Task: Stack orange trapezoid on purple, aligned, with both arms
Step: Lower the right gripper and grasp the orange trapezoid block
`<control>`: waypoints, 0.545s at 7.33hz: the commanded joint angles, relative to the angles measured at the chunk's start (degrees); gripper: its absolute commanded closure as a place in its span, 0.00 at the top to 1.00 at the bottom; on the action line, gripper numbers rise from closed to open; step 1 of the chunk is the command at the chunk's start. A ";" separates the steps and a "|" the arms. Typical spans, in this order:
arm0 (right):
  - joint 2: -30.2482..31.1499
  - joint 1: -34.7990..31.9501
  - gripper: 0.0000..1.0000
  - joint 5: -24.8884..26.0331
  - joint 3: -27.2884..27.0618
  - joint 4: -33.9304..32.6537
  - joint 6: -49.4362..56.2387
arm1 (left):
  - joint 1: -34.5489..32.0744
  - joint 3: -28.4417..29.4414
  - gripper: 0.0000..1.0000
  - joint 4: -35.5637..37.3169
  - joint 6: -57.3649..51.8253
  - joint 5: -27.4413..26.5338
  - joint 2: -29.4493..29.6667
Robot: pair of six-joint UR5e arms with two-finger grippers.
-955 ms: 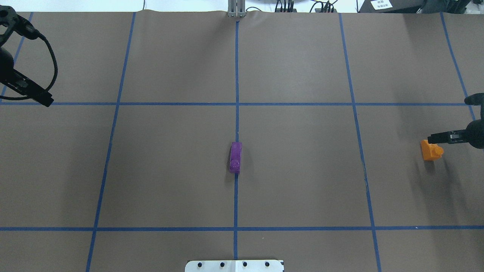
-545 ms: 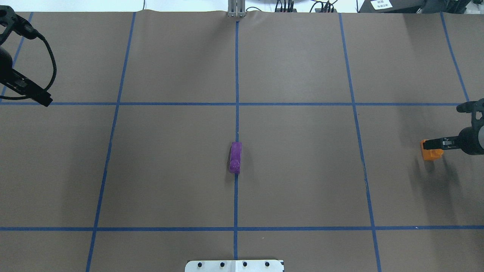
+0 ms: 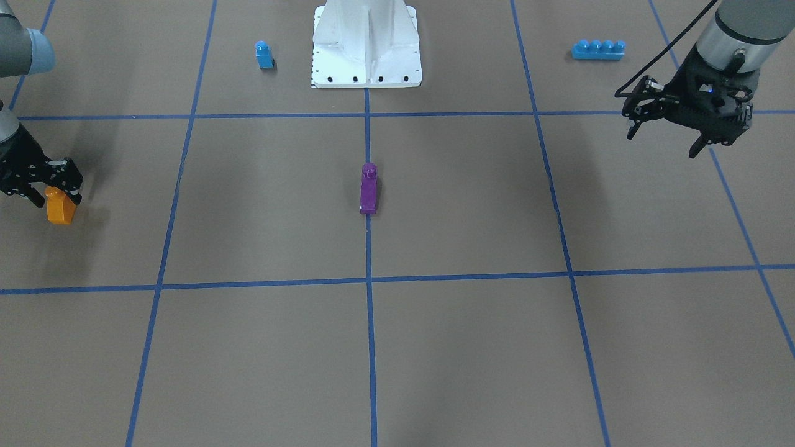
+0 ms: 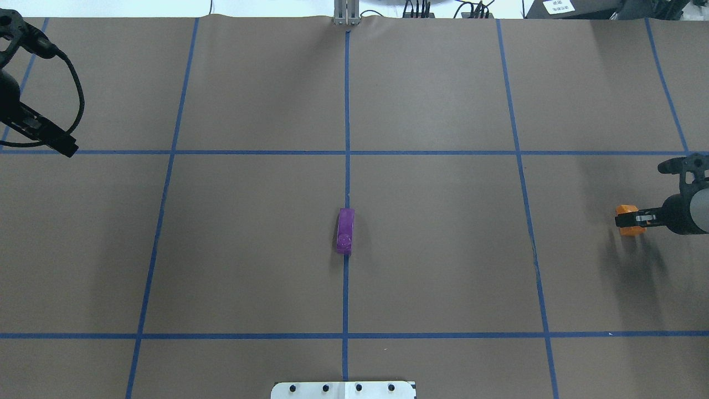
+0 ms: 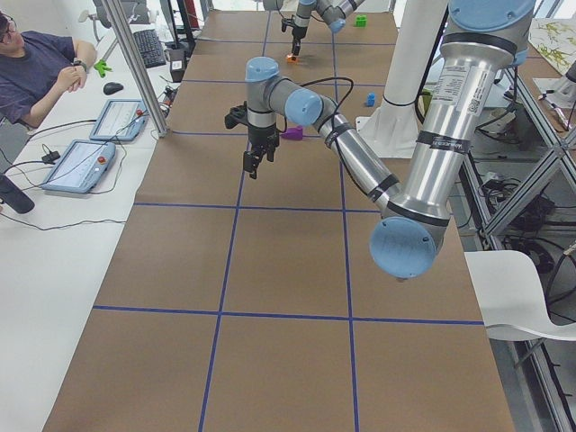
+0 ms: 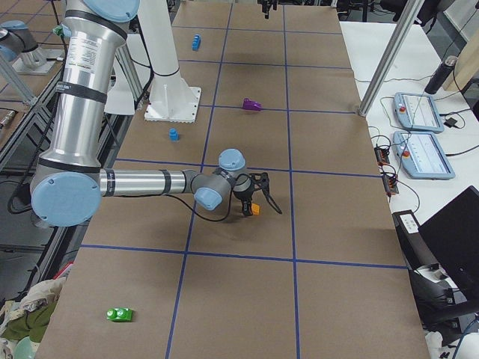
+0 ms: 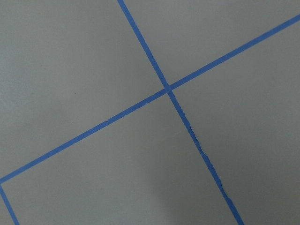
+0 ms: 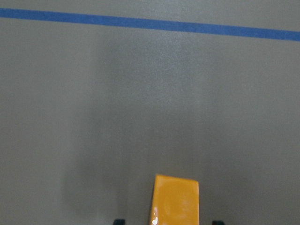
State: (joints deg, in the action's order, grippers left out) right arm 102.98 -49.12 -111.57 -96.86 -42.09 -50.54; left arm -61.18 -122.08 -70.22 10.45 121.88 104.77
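On brown blue-taped table (image 4: 443, 277) | right fingers (image 4: 645, 217) spread astride orange trapezoid (image 3: 61, 211) | left fingers (image 3: 697, 148) spread

An orange block (image 8: 174, 199) sits on the grey-brown table (image 8: 140, 108) at bottom centre, cut off by the lower edge. Two dark fingertips (image 8: 119, 221) show at that edge, one either side of the block, each clear of it. A blue tape line (image 8: 150, 23) crosses near the top, well apart from the block.
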 commanded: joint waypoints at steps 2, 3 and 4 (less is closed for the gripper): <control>-0.06 0.34 0.00 0.03 0.00 -0.27 0.62 | -0.08 0.00 1.00 0.09 0.19 0.02 -0.09; -0.49 0.43 0.00 0.03 -0.43 -0.36 0.71 | -0.26 -0.08 1.00 0.00 0.97 0.02 -1.05; -1.10 0.78 0.00 -0.05 -0.96 -0.53 0.80 | -1.13 -0.17 1.00 0.00 2.02 -0.76 -2.10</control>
State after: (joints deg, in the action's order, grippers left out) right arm 102.50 -48.66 -111.55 -97.27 -42.44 -49.88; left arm -61.58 -122.16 -70.20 11.41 121.71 103.79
